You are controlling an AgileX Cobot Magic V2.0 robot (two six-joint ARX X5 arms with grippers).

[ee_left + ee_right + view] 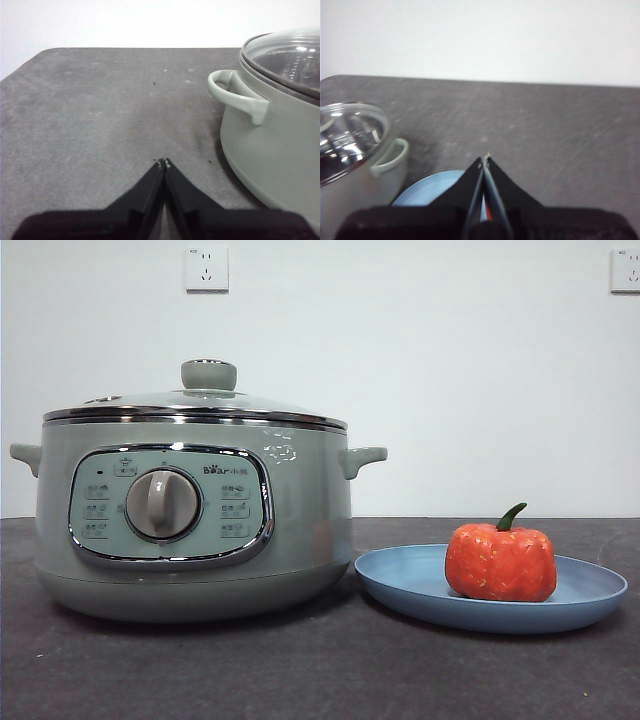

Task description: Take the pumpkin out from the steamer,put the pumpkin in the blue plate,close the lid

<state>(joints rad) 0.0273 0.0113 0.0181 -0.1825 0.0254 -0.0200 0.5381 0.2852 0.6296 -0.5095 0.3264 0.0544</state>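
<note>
The orange-red pumpkin [501,561] with its green stem sits on the blue plate [400,580], to the right of the steamer [190,515]. The glass lid [200,405] rests on the steamer with its green knob up. In the left wrist view my left gripper [163,162] is shut and empty above bare table, beside the steamer's [280,150] side handle. My right gripper [485,159] is shut and empty too, above the blue plate [427,190], with the lid [347,137] off to one side. A sliver of the pumpkin [488,215] shows between its jaws. Neither arm shows in the front view.
The dark grey table [300,670] carries only the steamer and the plate. Two wall sockets [206,268] sit high on the white wall behind.
</note>
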